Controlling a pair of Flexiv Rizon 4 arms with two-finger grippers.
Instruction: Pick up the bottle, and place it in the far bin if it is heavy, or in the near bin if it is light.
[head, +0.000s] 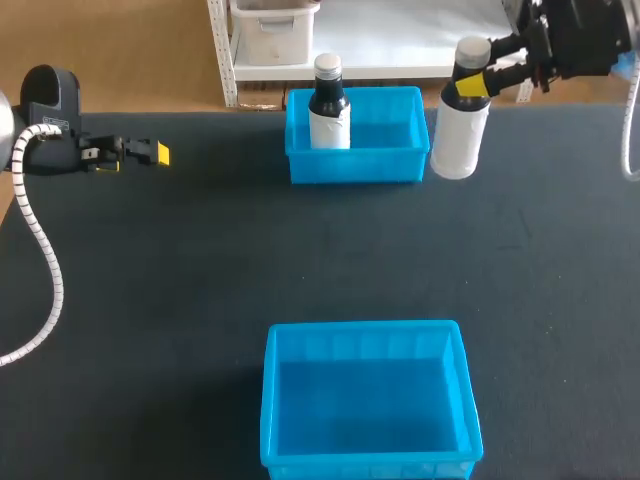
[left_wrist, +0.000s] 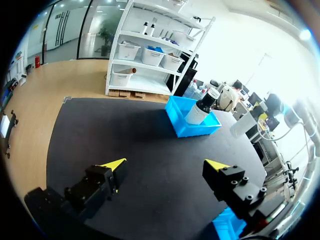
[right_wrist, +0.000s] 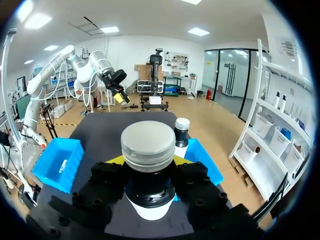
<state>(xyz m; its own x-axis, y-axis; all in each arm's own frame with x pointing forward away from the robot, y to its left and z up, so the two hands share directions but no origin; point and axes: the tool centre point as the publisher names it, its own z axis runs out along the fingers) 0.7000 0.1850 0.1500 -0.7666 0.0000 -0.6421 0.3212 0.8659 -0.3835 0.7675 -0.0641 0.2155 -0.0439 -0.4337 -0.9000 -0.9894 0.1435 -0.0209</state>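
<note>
Black gripper (left_wrist: 166, 166), yellow tips (left_wrist: 114, 163), white cable (head: 57, 285)

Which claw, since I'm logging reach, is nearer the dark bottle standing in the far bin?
Right. The right claw, shut on the white bottle, is just beyond the far bin's right wall from the dark bottle. The left claw, open, is far off to its left.
</note>
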